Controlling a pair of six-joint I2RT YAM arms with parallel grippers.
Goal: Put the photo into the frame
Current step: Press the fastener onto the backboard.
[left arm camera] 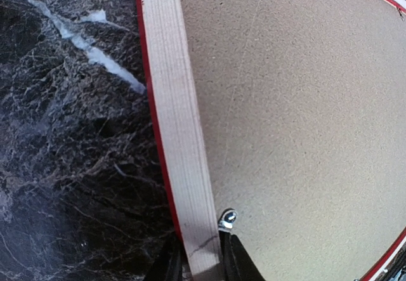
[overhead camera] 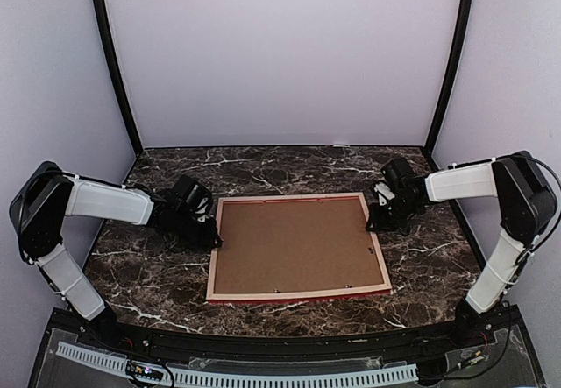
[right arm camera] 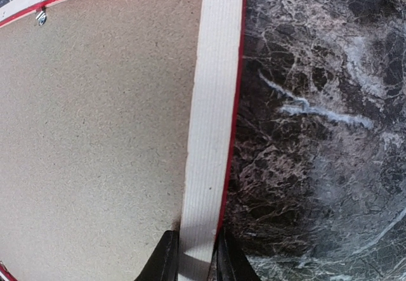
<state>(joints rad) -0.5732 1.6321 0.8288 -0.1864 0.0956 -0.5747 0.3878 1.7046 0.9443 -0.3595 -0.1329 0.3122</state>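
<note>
Face-down frame (overhead camera: 298,293) holds the brown backing board (overhead camera: 294,243), seemingly seated flat

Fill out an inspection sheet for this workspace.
Surface: dark marble-patterned table.
Job's things: the frame lies back-up on the table, with the brown backing board set in it under metal tabs; the photo is not seen.
Clutter: nothing seen.
Grippers: the left gripper is part open astride the frame's left rail; the right gripper is closed across its right rail.
Cables: a thin black cable loops past the right arm's elbow.
Surroundings: pale walls and black corner posts.
</note>
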